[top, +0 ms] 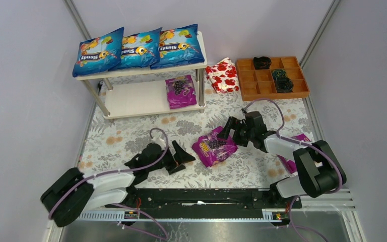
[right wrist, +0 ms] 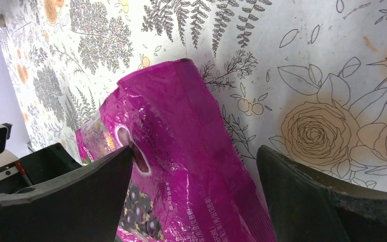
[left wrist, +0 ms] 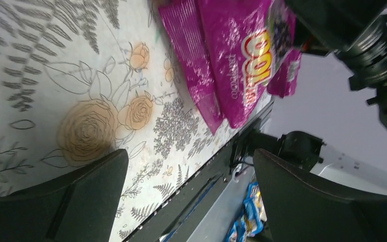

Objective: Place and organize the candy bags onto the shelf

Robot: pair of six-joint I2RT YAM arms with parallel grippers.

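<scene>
Overhead shot is bright and evenly lit, just soft shadows under the pale cream two-tier wooden shelf (top: pixel 131 98). The thin grey wall posts (top: pixel 77 20) splay outward at the edges, so some wide-angle bend. Left wrist cam: white glare streaks on the glossy magenta-purple candy bag (left wrist: pixel 232 55), and stuff behind it is blurry.

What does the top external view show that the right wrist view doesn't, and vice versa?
Only top external: the shelf with three blue bags on its upper board and one purple bag below, the floral packet, the wooden tray, the open left tool.
Only right wrist: a punched hole in the middle purple bag, whose end lies between the fingers of the open right tool.
Both: that bag, the floral tablecloth, the right tool.
</scene>
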